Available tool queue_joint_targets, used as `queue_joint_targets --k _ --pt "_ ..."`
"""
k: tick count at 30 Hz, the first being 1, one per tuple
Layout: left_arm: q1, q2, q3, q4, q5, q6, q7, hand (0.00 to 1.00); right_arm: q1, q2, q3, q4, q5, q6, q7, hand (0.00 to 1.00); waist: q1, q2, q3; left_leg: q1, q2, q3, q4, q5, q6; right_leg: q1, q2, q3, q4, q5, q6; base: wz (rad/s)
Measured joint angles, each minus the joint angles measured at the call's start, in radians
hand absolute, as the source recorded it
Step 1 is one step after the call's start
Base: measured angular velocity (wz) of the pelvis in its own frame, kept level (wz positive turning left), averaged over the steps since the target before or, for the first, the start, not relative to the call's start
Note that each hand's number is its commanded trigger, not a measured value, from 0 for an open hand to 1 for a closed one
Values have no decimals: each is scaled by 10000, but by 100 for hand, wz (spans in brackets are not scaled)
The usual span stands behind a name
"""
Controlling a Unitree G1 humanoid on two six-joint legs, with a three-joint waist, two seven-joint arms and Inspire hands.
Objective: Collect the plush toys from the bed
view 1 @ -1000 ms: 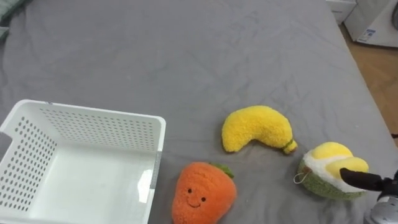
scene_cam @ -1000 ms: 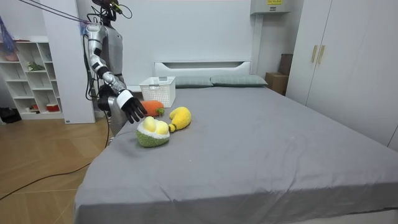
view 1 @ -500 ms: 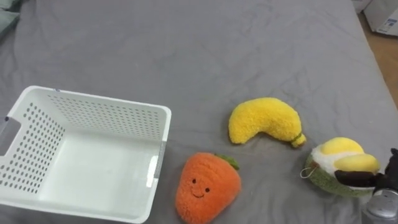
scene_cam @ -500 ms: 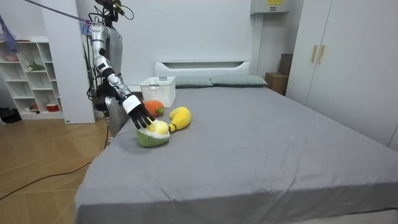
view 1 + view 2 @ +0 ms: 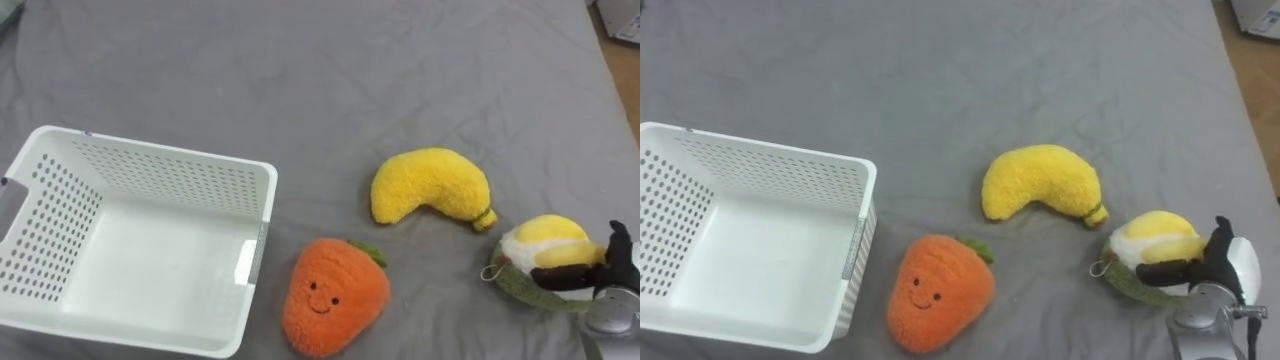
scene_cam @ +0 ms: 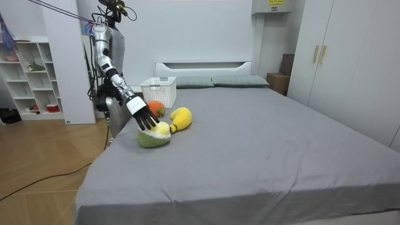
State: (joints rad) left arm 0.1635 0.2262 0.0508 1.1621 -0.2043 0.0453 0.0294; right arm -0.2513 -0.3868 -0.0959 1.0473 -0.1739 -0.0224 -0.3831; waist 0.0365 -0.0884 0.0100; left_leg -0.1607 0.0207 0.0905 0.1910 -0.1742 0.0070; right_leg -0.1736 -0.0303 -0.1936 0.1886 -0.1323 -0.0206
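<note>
Round green-and-yellow plush (image 5: 1145,245), farthest right of basket (image 5: 770,148): right hand (image 5: 1228,262) open at it; squeeze deep, lift straight before swinging basketward.

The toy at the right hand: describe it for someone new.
On the grey bed, right of the white perforated plastic basket, lie three toys. The rightmost, at the right hand, is a round green-and-white plush with yellow top, unlike the yellow banana plush and orange carrot plush.

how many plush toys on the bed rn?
3: carrot beside the white basket, banana to its right, green-and-yellow plush farthest right, not yet gripped by the right hand. None look hidden.
</note>
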Motion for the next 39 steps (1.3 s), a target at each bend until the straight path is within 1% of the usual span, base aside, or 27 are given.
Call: queue_joint_targets --k 6,11,13,15,19,21,22,23,24,25,28,33,39 --pt "-167 1 -271 16 -94 -9 -1 0 -50 -14 461 138 -318 24 159 0 43 -1 1 -66 -5 -24 -2 32 -2 -39 -11 -35 5 5 -8 1" --pt "-195 5 -351 18 -294 -43 -4 0 -80 -42 566 327 -343 20 167 0 134 0 0 -126 -5 -36 -1 37 -5 -100 -8 -33 4 8 -13 0" --pt "-202 13 -390 17 -368 -42 -3 0 -82 -111 785 454 -318 29 180 0 208 -1 0 -151 -5 -49 0 38 -6 -126 -7 -33 4 10 -16 0" --pt "-206 48 -626 7 -427 -38 -6 0 -167 -263 1163 597 -346 29 281 0 255 11 3 -221 -12 -90 19 44 -6 -183 -14 -58 12 15 -19 2" --pt "-217 60 -666 13 -376 -20 -103 0 -585 -330 1176 1082 -742 158 592 0 259 44 26 -296 -13 -143 76 46 -6 -208 -12 -101 8 26 -26 4" --pt "-218 101 -665 10 -391 -12 -212 0 -672 -449 1178 1287 -763 255 797 0 294 67 36 -344 -14 -198 99 46 -8 -208 -12 -149 -2 31 -29 7" --pt "-226 113 -665 15 -391 -10 -219 0 -671 -479 1187 1308 -768 266 833 16 295 77 43 -362 -17 -222 113 46 -8 -208 -16 -180 -3 31 -29 9" --pt "-244 140 -665 53 -391 -6 -240 0 -663 -513 1188 1333 -827 326 958 54 299 83 48 -376 -17 -244 124 47 -9 -208 -18 -204 -2 32 -30 5" --pt "-248 167 -665 75 -392 -4 -273 0 -661 -518 1188 1338 -970 393 1057 80 305 86 50 -376 -16 -245 126 49 -12 -208 -15 -204 -2 33 -32 0" --pt "-258 178 -664 82 -392 -4 -317 0 -656 -519 1188 1341 -1061 410 1103 100 307 88 52 -378 -16 -247 126 50 -14 -208 -15 -205 -2 34 -34 0" --pt "-438 209 -664 264 -392 -8 -414 0 -654 -544 1186 1419 -1163 462 1215 100 360 93 54 -378 -16 -252 128 52 -16 -207 -13 -206 4 40 -42 0" --pt "-611 209 -668 385 -406 -9 -414 0 -645 -780 1174 1605 -1181 524 1236 100 468 93 54 -377 -14 -278 139 59 -25 -189 -13 -240 8 41 -44 0" --pt "-852 207 -689 465 -413 -14 -419 0 -626 -785 1191 1684 -1450 599 1339 100 518 93 55 -390 -17 -353 140 93 -43 -183 -13 -282 11 47 -53 2"
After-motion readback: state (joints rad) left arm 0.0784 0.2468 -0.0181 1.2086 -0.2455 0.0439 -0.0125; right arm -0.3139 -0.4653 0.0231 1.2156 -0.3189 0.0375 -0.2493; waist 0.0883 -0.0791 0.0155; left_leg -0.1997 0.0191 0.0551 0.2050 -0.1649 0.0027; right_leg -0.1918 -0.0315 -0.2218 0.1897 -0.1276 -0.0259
